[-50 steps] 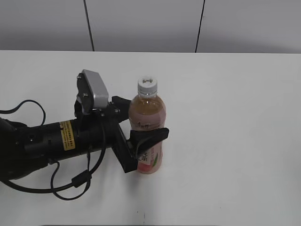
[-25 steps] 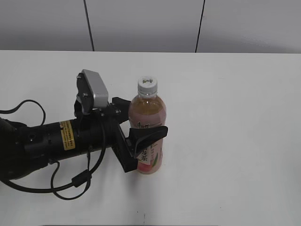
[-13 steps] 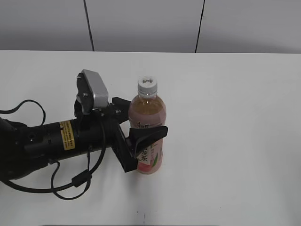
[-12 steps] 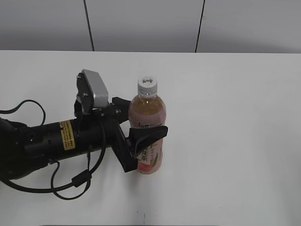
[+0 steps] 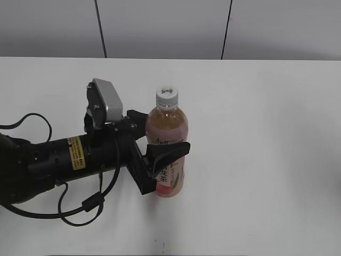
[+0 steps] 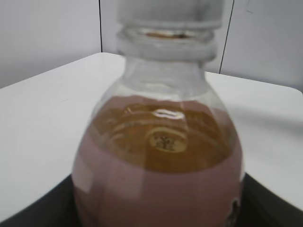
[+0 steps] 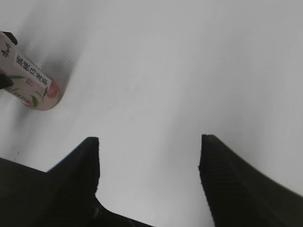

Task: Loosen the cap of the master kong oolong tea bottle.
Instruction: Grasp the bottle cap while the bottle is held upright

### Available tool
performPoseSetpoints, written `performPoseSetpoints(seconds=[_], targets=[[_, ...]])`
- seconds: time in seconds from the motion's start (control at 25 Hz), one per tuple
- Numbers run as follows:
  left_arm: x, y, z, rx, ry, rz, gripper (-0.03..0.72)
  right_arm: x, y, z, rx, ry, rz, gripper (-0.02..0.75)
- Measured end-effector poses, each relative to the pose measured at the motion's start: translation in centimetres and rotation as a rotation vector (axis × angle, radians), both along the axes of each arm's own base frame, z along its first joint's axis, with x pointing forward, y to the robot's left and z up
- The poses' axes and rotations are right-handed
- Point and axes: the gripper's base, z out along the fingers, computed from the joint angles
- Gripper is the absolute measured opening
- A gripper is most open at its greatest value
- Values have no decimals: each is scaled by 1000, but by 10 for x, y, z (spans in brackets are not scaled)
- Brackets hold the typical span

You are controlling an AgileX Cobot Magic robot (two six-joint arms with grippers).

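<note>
The master kong oolong tea bottle (image 5: 167, 144) stands upright on the white table, clear with amber tea and a pink-and-white label. Its white ribbed cap (image 5: 167, 97) sits on top. My left gripper (image 5: 160, 149) is shut on the bottle's middle, one black finger in front and one behind. In the left wrist view the bottle (image 6: 158, 165) fills the frame, with the cap (image 6: 170, 12) at the top edge. My right gripper (image 7: 149, 144) is open and empty above bare table; the bottle's base (image 7: 33, 87) shows at the left of that view. The right arm is out of the exterior view.
The white table (image 5: 266, 133) runs to a grey panelled wall (image 5: 160, 26) at the back. The left arm's black body and cables (image 5: 53, 165) lie across the table's left side.
</note>
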Motion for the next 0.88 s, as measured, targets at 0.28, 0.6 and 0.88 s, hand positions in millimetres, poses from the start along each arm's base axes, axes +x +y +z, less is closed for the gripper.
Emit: performPoseSetpoints(seconds=[0.28, 0.6, 0.88], targets=[[0, 0, 0, -1, 0, 0, 451, 85, 26, 26, -37, 193, 171, 482], [0, 0, 0, -2, 0, 3, 450, 148, 97, 50, -107, 181, 345, 480], [1, 0, 0, -5, 2, 13, 450, 170, 173, 31, -169, 204, 450, 458]])
